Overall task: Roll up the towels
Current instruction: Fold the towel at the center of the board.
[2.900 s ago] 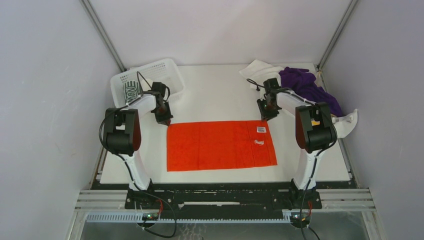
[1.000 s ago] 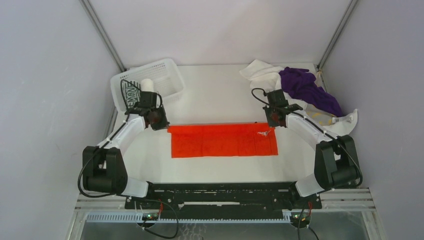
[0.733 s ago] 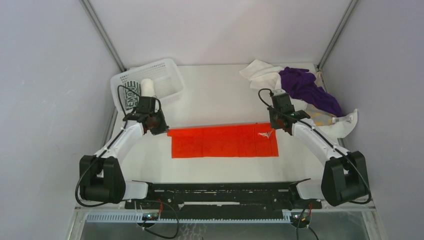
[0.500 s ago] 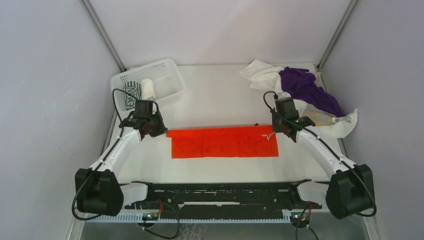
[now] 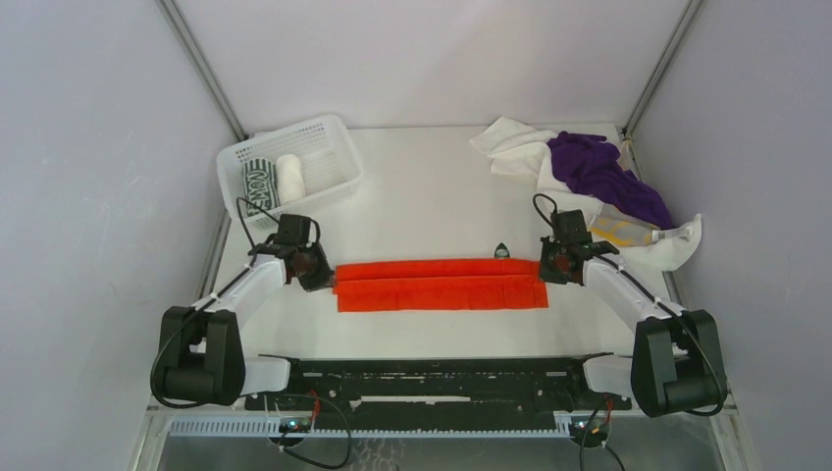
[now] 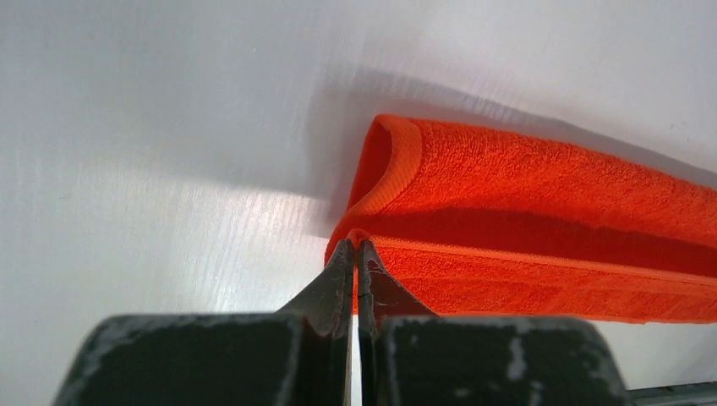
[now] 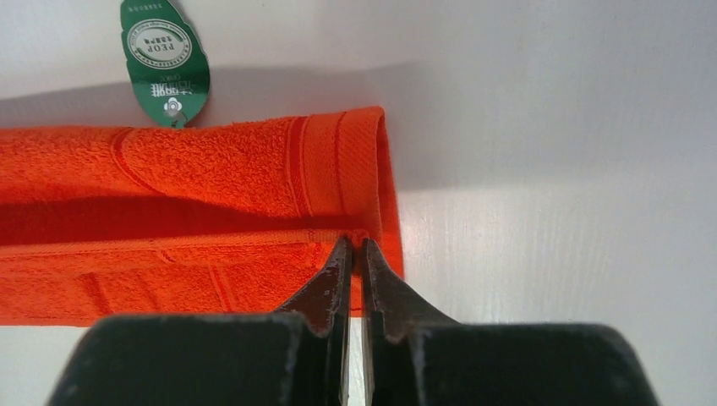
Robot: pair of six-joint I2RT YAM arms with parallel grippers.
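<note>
- Nearest us, bare table (image 5: pixel 432 329) runs along the near edge of the orange towel (image 5: pixel 442 287), which lies as a long, narrow strip folded lengthwise.
- At the towel's left end, the left gripper (image 6: pixel 355 254) is pinched together on the hem. At its right end, the right gripper (image 7: pixel 353 249) is clamped on the hem too.
- Just behind the towel's right end lies a green tag (image 7: pixel 165 59), with open table beyond it.
- Far behind the left end, a white basket (image 5: pixel 334 157) holds a rolled green-patterned towel (image 5: pixel 259 184) and a rolled white towel (image 5: pixel 288 177).
- Behind the right end, a purple towel (image 5: pixel 598 172), a loose white towel (image 5: pixel 510 142) and a yellow-and-grey towel (image 5: pixel 618 231) are heaped.
- Since half a second ago, both grippers have come nearer to us, and the towel has narrowed.
</note>
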